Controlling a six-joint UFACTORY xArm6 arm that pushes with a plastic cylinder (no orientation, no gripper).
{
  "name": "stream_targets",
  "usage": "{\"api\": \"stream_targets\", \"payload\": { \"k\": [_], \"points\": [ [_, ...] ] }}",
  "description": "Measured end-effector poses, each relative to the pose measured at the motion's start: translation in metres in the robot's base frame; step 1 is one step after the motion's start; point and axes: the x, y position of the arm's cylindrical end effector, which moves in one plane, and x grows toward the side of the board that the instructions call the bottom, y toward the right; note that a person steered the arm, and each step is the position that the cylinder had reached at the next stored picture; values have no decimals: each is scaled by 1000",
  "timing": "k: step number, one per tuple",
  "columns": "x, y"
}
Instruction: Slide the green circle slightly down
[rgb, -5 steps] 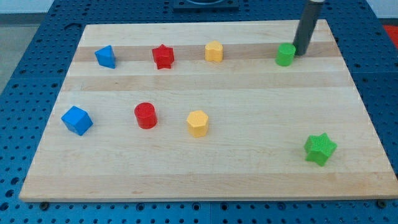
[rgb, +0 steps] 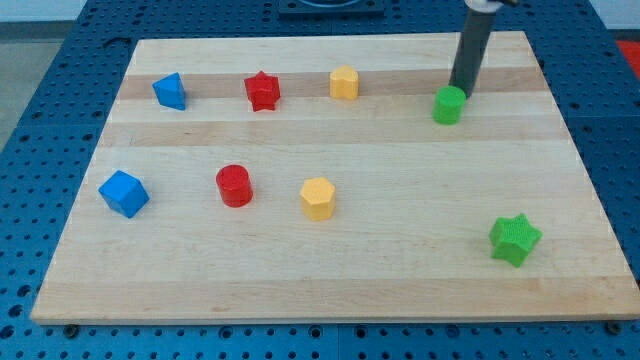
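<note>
camera view, my tip (rgb: 458, 93): pressing right against the green circle's (rgb: 448, 105) upper right edge; it's a bare rod, nothing gripped.
camera view, green circle: sits upper right on the wooden board (rgb: 400, 270), well above the green star (rgb: 515, 239).

Green circle (rgb: 448, 105): small cylinder, upright on board, upper right area, well above green star (rgb: 515, 239).

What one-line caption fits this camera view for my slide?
My tip touches the green circle from its upper right, pushing it down the wooden board.
</note>
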Motion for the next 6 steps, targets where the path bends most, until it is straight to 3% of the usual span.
{"api": "stream_targets", "payload": {
  "k": [3,5,6],
  "points": [
    [-20,-5],
    [83,-1],
    [71,0]
  ]
}}
